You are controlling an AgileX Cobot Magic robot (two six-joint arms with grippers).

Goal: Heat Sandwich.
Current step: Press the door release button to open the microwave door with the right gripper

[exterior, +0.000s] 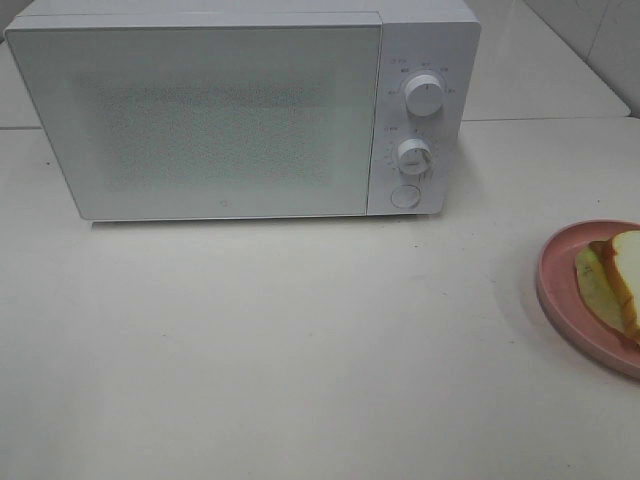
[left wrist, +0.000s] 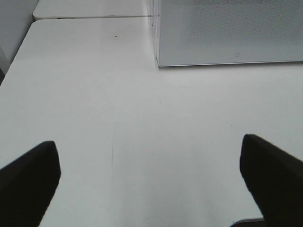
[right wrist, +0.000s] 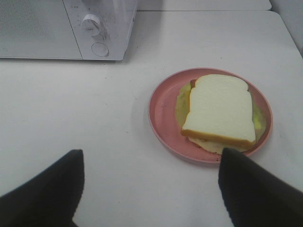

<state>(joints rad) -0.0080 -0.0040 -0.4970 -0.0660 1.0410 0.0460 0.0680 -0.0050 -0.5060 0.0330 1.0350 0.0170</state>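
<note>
The sandwich (right wrist: pixel 218 111), white bread with a golden crust and yellow-green filling, lies on a pink round plate (right wrist: pixel 158 111). In the exterior high view the sandwich (exterior: pixel 618 275) and plate (exterior: pixel 556 280) sit at the right edge, partly cut off. The white microwave (exterior: pixel 240 110) stands at the back with its door shut. My right gripper (right wrist: pixel 149 187) is open and empty, a short way back from the plate. My left gripper (left wrist: pixel 149 177) is open and empty above bare table, short of the microwave (left wrist: pixel 227 33). Neither gripper shows in the exterior high view.
The microwave has two knobs (exterior: pixel 424 96) and a round button (exterior: pixel 404 196) on its right panel; the panel also shows in the right wrist view (right wrist: pixel 94 26). A seam between two tabletops (left wrist: pixel 94 17) runs behind the microwave.
</note>
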